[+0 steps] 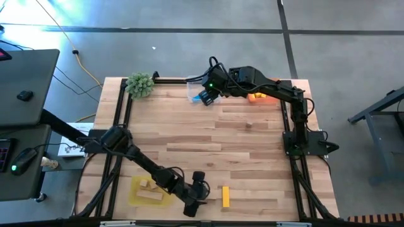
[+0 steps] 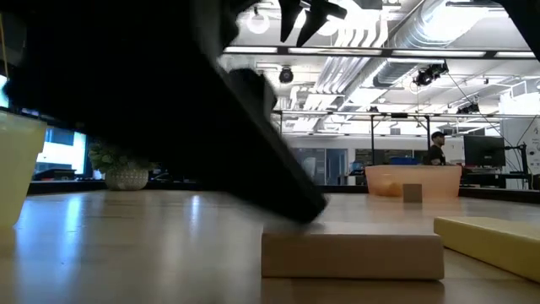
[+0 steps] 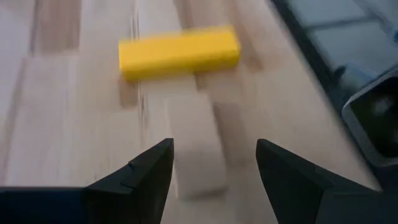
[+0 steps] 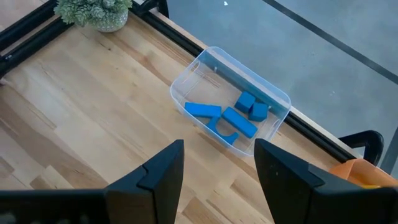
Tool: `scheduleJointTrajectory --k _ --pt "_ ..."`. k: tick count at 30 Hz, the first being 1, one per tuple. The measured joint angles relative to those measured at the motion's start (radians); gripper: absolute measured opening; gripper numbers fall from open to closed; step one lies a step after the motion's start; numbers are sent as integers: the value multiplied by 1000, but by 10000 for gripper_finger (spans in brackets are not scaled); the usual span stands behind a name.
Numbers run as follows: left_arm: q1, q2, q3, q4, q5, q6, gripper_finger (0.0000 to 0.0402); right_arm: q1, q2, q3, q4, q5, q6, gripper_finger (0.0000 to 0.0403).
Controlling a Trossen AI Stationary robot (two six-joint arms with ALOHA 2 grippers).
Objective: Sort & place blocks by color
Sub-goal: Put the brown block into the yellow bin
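Plain wood block: near the worktop's front edge, between the left end effector's fingers — yellow bar just beyond.
Left end effector: spread wide, gripping nothing.

table: pale wood planks, satin sheen | clear tray: glossy transparent plastic | yellow bar: smooth painted wood | plain block: matt bare wood

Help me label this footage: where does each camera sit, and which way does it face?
High: overhead, straight down on the table; both arms show.
Low: tabletop height, facing the room; a dark arm fills the upper left.
Left wrist: over the plain wood block, left gripper open.
Right wrist: above the clear tray, right gripper open.
Shared: the yellow bar appears in left wrist, high and low views.
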Motion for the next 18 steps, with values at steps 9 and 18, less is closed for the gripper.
scheduleJointTrajectory --k 9,18 --pt "-1 78 64 -32 -3 1 217 0 0 0 -4 0 -1 183" --pt "11 76 64 -58 4 11 161 0 0 0 -16 0 -2 183"
